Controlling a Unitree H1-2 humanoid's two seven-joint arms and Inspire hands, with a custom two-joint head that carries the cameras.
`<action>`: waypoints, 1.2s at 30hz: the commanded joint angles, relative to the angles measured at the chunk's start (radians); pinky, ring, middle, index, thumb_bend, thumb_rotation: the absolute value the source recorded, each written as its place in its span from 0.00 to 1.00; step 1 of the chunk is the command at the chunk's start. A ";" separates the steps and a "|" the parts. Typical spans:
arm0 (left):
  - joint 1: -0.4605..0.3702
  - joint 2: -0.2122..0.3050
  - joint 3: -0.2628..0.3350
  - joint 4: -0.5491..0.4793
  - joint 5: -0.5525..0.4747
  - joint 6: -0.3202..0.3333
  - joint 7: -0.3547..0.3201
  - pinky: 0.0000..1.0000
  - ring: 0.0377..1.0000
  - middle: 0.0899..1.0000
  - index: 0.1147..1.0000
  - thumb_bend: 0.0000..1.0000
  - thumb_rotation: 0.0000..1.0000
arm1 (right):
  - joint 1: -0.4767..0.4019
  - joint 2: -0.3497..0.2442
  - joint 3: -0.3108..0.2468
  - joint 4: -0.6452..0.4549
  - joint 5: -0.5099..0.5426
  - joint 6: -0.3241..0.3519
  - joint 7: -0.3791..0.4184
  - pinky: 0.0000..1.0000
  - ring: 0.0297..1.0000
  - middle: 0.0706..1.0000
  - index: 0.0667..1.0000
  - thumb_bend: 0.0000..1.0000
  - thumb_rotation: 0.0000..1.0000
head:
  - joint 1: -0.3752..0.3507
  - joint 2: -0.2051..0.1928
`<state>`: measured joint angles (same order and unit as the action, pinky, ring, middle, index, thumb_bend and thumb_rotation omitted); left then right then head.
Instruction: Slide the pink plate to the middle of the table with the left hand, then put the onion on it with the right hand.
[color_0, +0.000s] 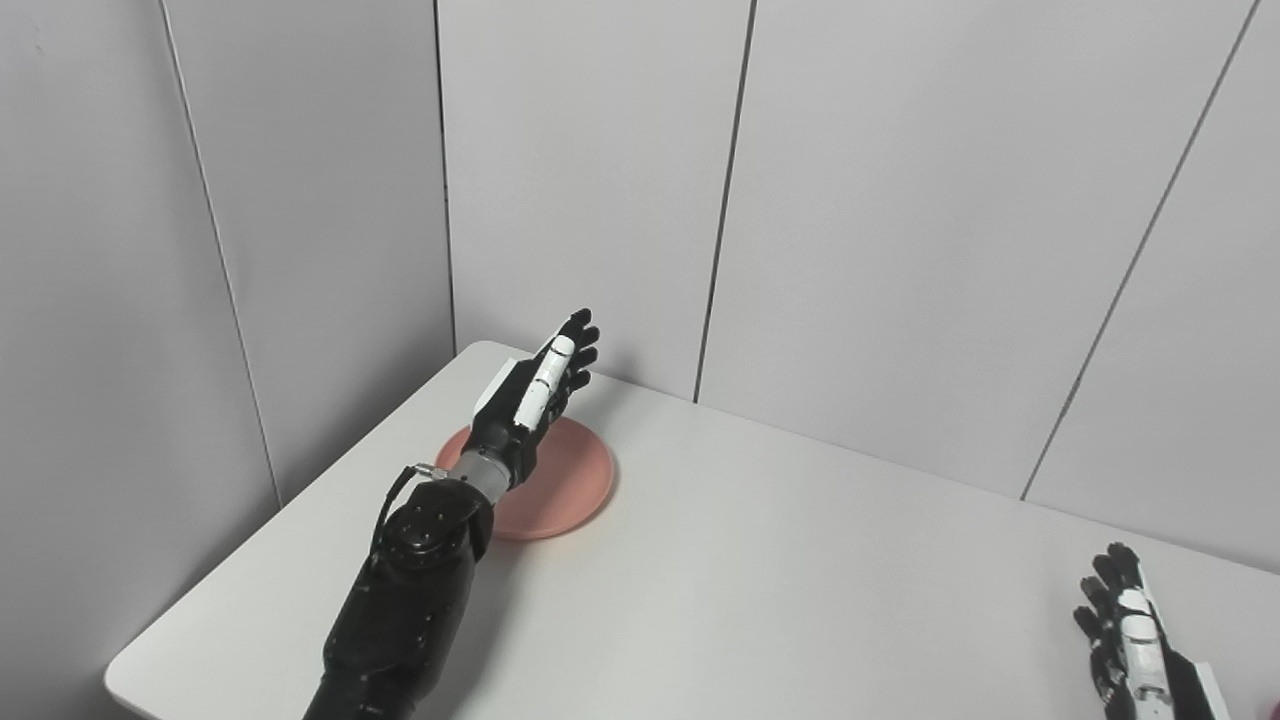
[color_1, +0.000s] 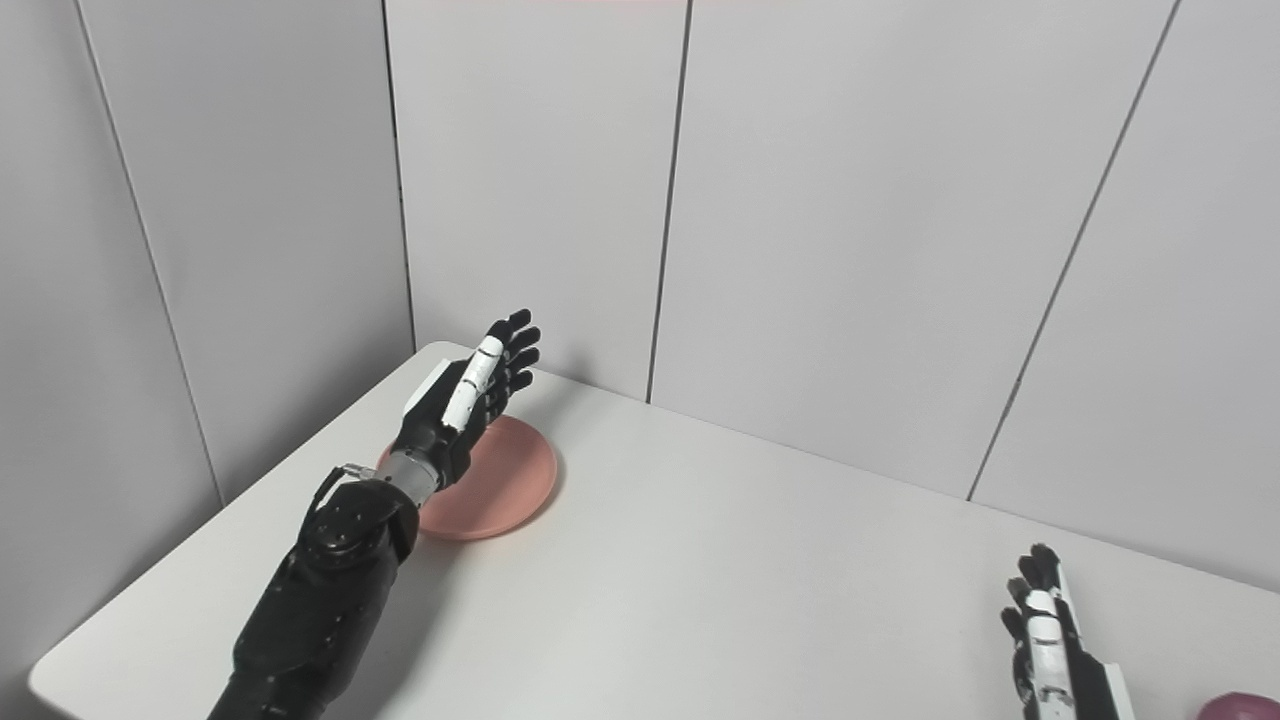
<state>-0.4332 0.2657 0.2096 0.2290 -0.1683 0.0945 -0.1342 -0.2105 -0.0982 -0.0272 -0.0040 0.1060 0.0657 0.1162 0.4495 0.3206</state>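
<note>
The left hand (color_0: 535, 390) hangs open above the pink plate (color_0: 565, 480). The right hand (color_1: 1050, 635) rests open by the onion (color_1: 1240, 706). Nothing blocks the table (color_0: 800, 560).

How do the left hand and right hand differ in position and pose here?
The left hand reaches far over the pink plate near the table's back left corner; the right hand waits low at the near right edge. The left hand is fully in view, the right hand partly cropped. Both are open, fingers extended, holding nothing.
</note>
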 joint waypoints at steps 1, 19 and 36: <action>-0.064 0.029 0.013 -0.004 -0.012 -0.045 0.008 0.96 0.96 0.96 0.94 0.62 1.00 | -0.041 -0.005 -0.003 -0.023 0.009 -0.005 0.004 1.00 1.00 1.00 1.00 0.15 1.00 | 0.001 -0.002; -0.068 0.169 0.075 0.147 0.001 -0.118 0.001 0.99 0.97 0.95 0.93 0.67 1.00 | -0.038 0.000 0.003 -0.061 -0.006 0.022 -0.006 1.00 1.00 1.00 1.00 0.12 1.00 | 0.009 -0.003; -0.072 0.209 0.072 0.293 0.006 -0.200 0.003 1.00 0.97 0.95 0.92 0.65 1.00 | -0.033 0.006 0.007 -0.092 -0.015 0.043 -0.013 1.00 1.00 1.00 1.00 0.08 1.00 | 0.007 -0.004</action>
<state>-0.4495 0.4377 0.2782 0.5303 -0.1663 -0.0618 -0.1374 -0.2101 -0.0935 -0.0189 -0.0534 0.0929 0.1143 0.1095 0.4571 0.3160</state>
